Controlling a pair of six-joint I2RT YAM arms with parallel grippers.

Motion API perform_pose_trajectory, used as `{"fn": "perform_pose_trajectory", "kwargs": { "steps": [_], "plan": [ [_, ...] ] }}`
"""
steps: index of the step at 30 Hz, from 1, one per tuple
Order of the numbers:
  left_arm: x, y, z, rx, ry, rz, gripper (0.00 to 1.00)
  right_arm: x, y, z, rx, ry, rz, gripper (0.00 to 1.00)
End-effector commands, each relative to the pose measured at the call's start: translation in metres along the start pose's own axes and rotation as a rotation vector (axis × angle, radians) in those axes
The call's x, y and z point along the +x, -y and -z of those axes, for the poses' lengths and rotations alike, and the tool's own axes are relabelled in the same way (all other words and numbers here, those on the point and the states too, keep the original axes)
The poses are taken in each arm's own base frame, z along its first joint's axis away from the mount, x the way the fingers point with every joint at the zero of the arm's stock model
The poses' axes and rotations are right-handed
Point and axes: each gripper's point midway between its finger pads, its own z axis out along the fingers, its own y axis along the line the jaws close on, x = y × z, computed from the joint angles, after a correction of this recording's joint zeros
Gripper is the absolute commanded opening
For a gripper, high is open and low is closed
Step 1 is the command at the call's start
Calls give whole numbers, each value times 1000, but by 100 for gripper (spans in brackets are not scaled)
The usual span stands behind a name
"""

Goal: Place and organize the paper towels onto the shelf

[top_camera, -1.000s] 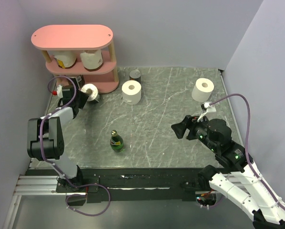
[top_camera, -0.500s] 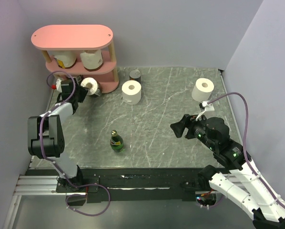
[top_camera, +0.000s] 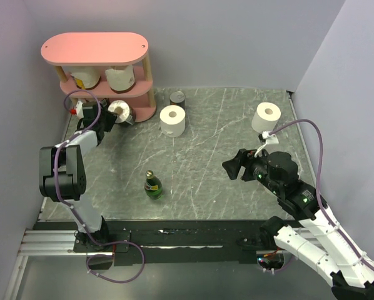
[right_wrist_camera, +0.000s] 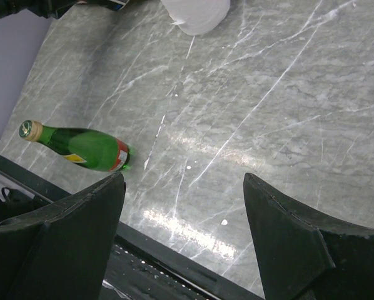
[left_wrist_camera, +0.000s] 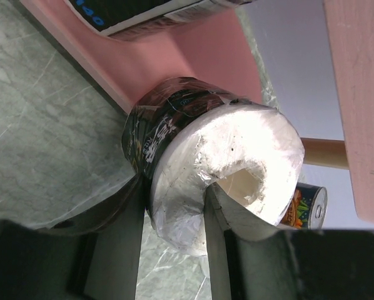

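left arm [top_camera: 60,175] stretched out with a grip on, right arm [top_camera: 312,215] just open

the left arm comes up off its base, elbow high, with the forearm reaching toward the far left. At its end the left gripper [left_wrist_camera: 174,209] has its jaws pinched on a roll [left_wrist_camera: 237,150], one finger in its core and the other outside. The right arm angles in from the lower right with the wrist about level. The right gripper [top_camera: 231,167] points left toward the middle, up in the air, jaws spread wide with nothing between them.
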Motion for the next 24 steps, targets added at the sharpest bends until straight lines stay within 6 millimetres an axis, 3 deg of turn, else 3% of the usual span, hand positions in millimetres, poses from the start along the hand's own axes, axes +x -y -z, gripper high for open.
{"fn": "perform_pose_trajectory", "kwargs": {
  "steps": [1, 13, 18, 24],
  "plan": [
    [-30, 58, 3, 161, 87, 28, 40, -28, -10, 3, -27, 88, 9, 83],
    [-34, 69, 3, 196, 101, 37, 43, -28, -12, -1, -35, 79, 7, 83],
    [-37, 75, 15, 215, 112, 35, 66, -27, -12, -2, -35, 75, 6, 83],
    [-45, 85, 40, 257, 142, 12, 74, -27, -13, -1, -38, 77, 2, 84]
  ]
}}
